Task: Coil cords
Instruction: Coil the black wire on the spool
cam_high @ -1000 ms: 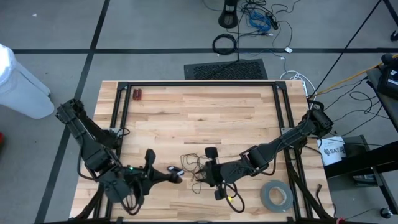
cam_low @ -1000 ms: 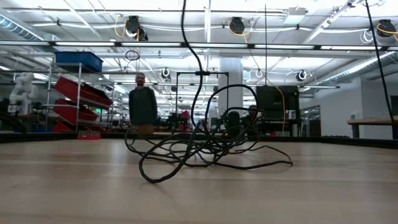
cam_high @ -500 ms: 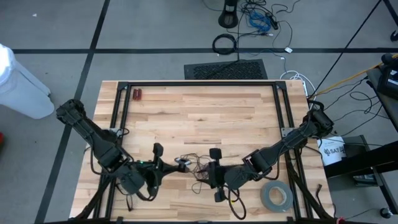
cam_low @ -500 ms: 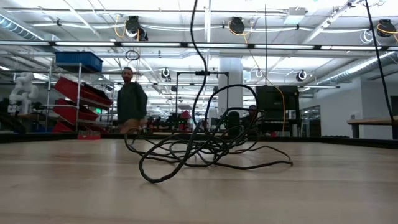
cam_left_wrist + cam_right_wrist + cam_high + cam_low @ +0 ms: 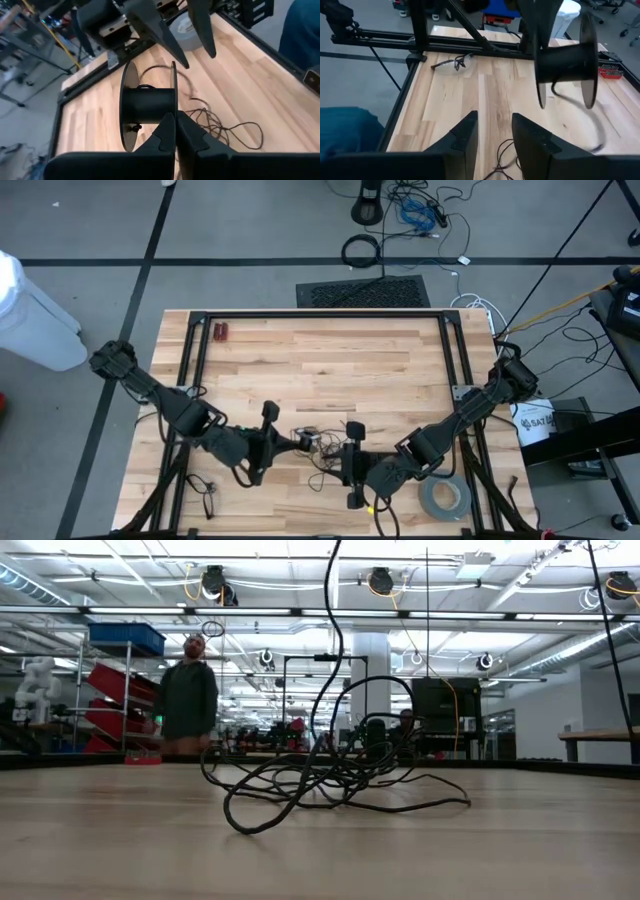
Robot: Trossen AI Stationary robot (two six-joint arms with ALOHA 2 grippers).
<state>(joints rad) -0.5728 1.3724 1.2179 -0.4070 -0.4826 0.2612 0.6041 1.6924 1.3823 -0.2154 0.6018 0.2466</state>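
Cord [image 5: 322, 450]: thin black strands lie loose in a tangle on the worktop [image 5: 330, 360], near its front edge and about midway between left and right. In the low view the tangle [image 5: 320, 780] sprawls flat on the wood, and one strand rises from it straight up out of the picture.
Spool [image 5: 147, 106]: a small black spool with two round flanges, held above the worktop at the left side of the tangle. A strand of the cord hangs from its core, seen in the right wrist view [image 5: 565, 65].
Left gripper [image 5: 300, 443]: reaches in from the left, its fingers [image 5: 167, 137] pressed together on the near flange of the spool.
Right gripper [image 5: 350, 452]: comes in from the right and sits just beside the tangle, facing the spool. Its fingers [image 5: 465, 132] are spread with a clear gap between them and hold nothing; bare wood shows in the gap.
Grey tape roll [image 5: 443, 496]: lies flat at the near right corner of the worktop, beside the right arm.
Glasses [image 5: 205, 492]: a pair lies on the near left part of the worktop, well apart from the tangle.
Red object [image 5: 221, 332]: small, at the far left corner of the worktop.
Person [image 5: 187, 695]: stands in the room beyond the worktop, left of the tangle in the low view.
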